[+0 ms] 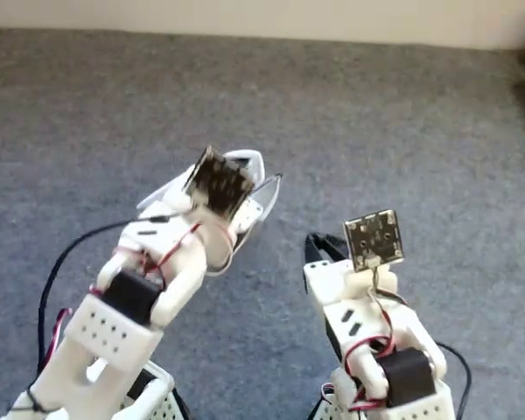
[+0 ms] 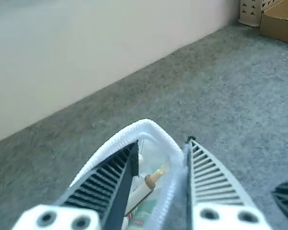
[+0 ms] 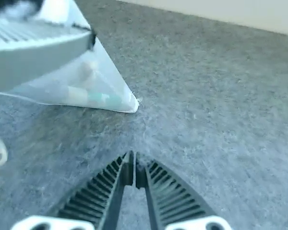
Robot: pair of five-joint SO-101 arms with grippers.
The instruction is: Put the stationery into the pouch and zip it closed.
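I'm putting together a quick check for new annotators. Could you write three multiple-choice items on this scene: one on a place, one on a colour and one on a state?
1. Where is the stationery?
A) inside the clear plastic pouch with the white zip rim
B) loose on the floor
C) in a cardboard box

2. What colour is the carpet under the arms?
A) red
B) grey
C) green

3. How is the right gripper?
A) open wide
B) shut on the pouch
C) shut and empty

Answers:
1 A: the left wrist view shows a pen-like piece through the pouch's open mouth.
2 B: the carpet is grey in every view.
3 C: its fingertips meet over bare carpet, apart from the pouch.
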